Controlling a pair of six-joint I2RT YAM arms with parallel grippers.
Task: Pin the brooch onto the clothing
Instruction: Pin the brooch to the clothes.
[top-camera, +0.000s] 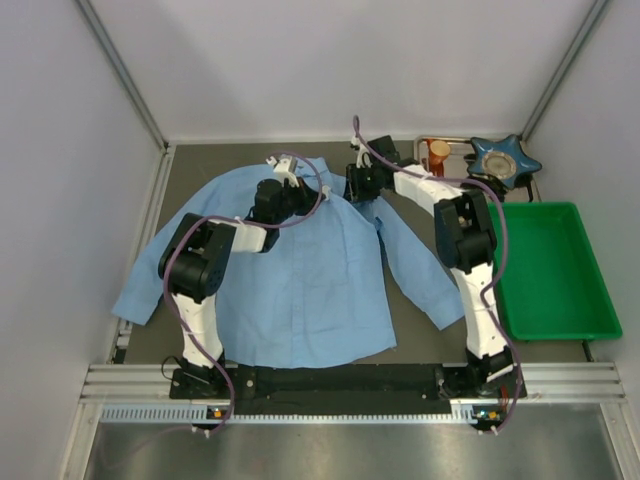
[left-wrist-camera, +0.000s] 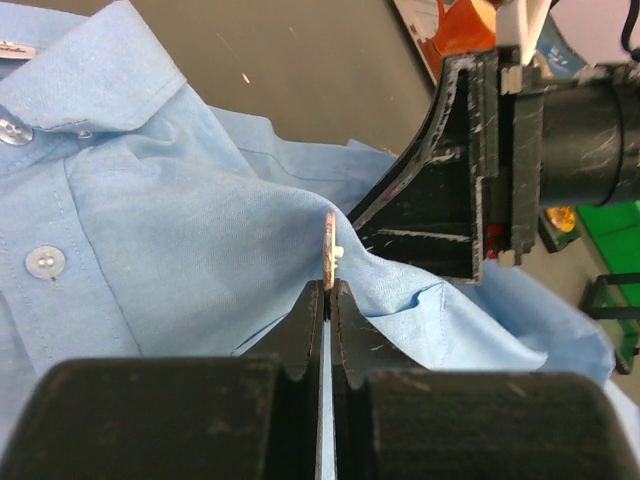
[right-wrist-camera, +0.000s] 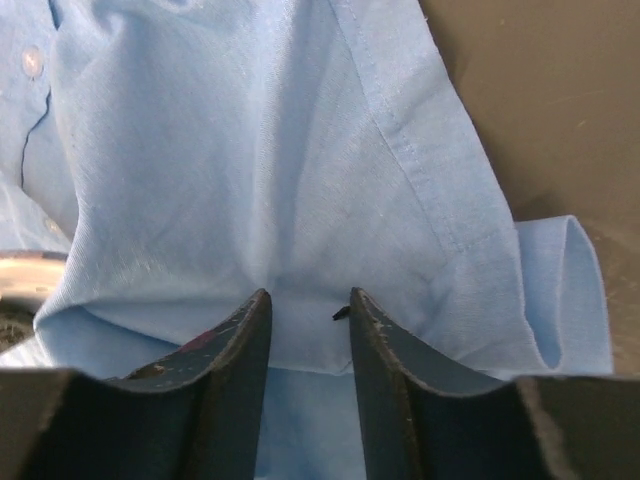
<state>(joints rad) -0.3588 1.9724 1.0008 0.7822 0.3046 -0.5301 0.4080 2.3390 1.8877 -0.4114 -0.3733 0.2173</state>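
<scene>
The light blue shirt (top-camera: 300, 270) lies spread front-up on the dark table. My left gripper (top-camera: 305, 195) is beside the collar, shut (left-wrist-camera: 328, 290) on a thin brooch (left-wrist-camera: 329, 245) that I see edge-on, held against a raised ridge of the shirt (left-wrist-camera: 180, 250). My right gripper (top-camera: 352, 190) is close beside my left one, just past the brooch in the left wrist view (left-wrist-camera: 450, 180). Its jaws (right-wrist-camera: 310, 300) stand a little apart with a gathered fold of shirt (right-wrist-camera: 250, 150) between them. A small dark speck shows by its right finger (right-wrist-camera: 380, 340).
A green tray (top-camera: 555, 270) stands at the right of the table. Behind it are a blue star-shaped dish (top-camera: 505, 160) and a small tray with an orange thing (top-camera: 437, 152). The shirt's sleeve on the right runs toward the right arm's base. Enclosure walls stand on both sides.
</scene>
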